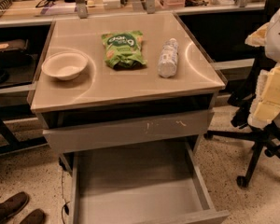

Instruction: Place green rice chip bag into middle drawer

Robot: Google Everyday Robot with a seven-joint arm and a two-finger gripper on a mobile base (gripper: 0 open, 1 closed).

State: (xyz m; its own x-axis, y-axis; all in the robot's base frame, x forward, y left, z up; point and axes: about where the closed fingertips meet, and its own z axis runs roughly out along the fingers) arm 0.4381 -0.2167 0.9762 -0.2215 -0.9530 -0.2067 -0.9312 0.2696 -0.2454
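Middle drawer (130, 190) stood pulled open below the tabletop (130, 85) | green rice chip bag (123, 49) lay on the tabletop, ungrasped | gripper (270, 93) off the tabletop's right edge, jaws open | we judged pick and placement both remained.

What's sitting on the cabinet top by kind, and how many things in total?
Bowls: 1, the white bowl
Snack bags: 1, the green rice chip bag
Bottles: 1, the white patterned bottle
Total: 3, all on the cabinet top, above the open middle drawer. The gripper is in view.
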